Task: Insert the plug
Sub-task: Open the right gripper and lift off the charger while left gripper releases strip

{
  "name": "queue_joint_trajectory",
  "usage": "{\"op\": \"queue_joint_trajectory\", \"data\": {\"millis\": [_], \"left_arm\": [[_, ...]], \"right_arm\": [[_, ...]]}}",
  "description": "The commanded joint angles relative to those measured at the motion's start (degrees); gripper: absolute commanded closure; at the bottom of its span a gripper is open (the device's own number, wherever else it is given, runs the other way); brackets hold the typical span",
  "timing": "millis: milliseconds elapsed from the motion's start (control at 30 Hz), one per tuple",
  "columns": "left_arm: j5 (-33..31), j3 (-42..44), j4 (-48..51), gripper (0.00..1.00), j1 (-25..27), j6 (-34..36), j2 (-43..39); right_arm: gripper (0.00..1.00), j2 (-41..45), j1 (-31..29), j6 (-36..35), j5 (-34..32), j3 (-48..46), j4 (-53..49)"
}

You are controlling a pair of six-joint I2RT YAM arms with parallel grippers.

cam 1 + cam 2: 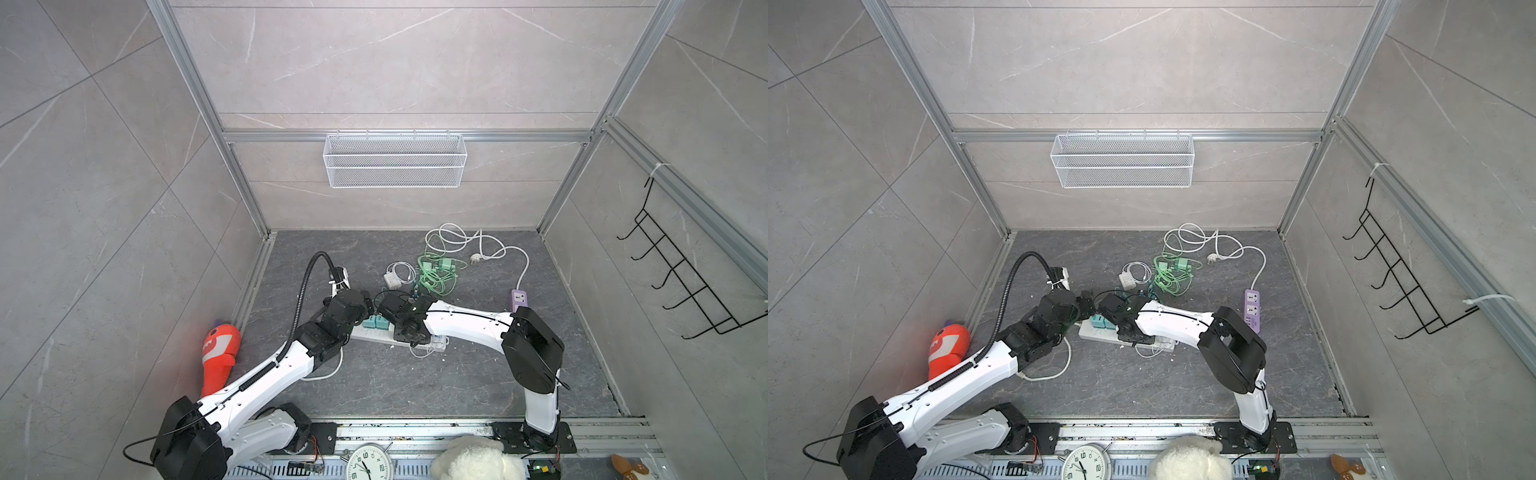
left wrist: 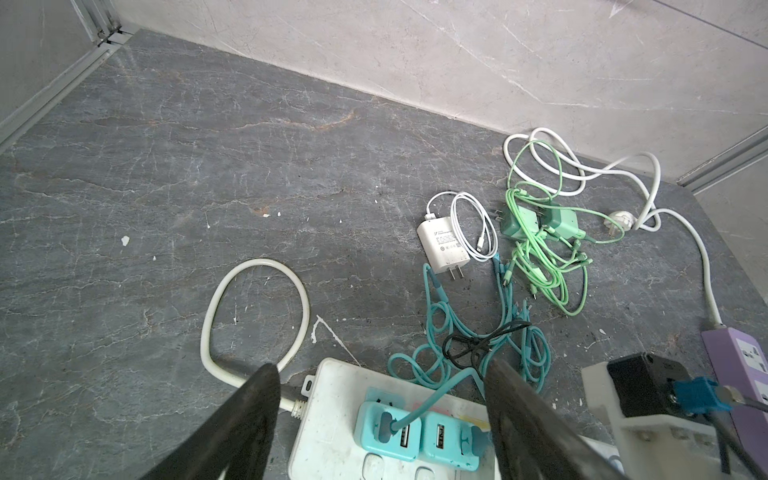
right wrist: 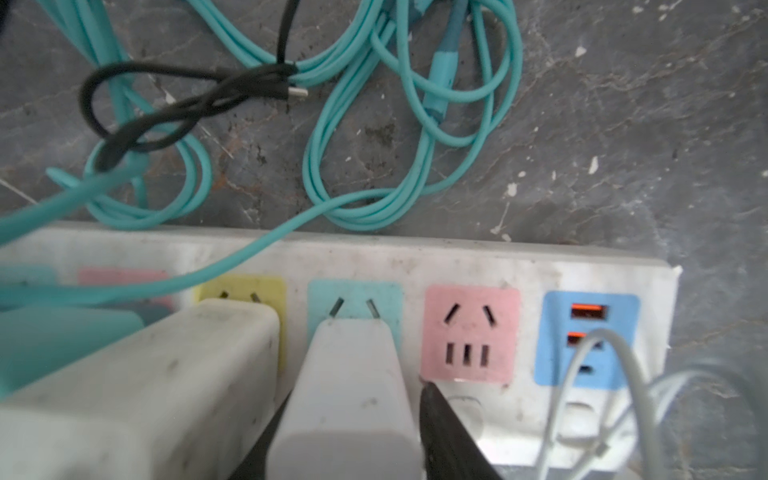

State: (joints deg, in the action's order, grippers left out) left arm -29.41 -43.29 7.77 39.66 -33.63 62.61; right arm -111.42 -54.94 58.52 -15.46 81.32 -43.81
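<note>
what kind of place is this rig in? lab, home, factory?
Probably a mock-up robot test cell, not a real room: tile-look panels in an aluminium frame, left arm and right arm mounted on a base rail, staged props like a white power strip and white charger.

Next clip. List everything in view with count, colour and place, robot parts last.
white power strip: 1, white, centre.
teal adapters: 2, teal, plugged into it.
white chargers: 3, white; two standing in the strip's sockets, one loose behind it.
green chargers: 2, green, farther back.
teal cables: bundle, teal, behind the strip.
black cable: 1, black, among them.
purple power strip: 1, purple, at right.
wire basket: 1, white, hung at back.
hook rack: 1, black, hung at right.
orange plush toy: 1, orange, at left.
clock: 1, white, near edge.
white plush: 1, white, near edge.
left gripper: open, over the adapters.
right gripper: jaws flank one plugged charger; grip unclear.
</note>
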Motion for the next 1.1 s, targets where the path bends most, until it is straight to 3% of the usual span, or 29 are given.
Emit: {"op": "queue_joint_trajectory", "data": {"millis": [0,367,533,867,1067], "left_arm": [[0.7,-2.9,-0.3,0.21,0.2,0.7,0.8],[2.1,-5.3,-0.6,0.2,0.2,0.5,3.6],[6.9,-6.6,-0.6,0.2,0.5,2.2,4.7],[14.9,-12.4,1.0,0.2,6.1,17.9,10.8],[18.4,-22.3,8.4,0.2,10.9,27.5,19.5]], "right_arm": [[0.54,4.0,-0.6,-2.4,2.1,-0.6,-1.8],[0.52,8.6,-1.6,-3.9,3.0,1.0,-3.7],[0.52,13.6,-1.6,-4.1,1.1,-1.3,-4.8],[0.52,26.8,0.7,-8.0,-3.1,-6.2,-7.8],[0.52,33.9,10.3,-12.6,1.5,-14.6,-5.0]]}}
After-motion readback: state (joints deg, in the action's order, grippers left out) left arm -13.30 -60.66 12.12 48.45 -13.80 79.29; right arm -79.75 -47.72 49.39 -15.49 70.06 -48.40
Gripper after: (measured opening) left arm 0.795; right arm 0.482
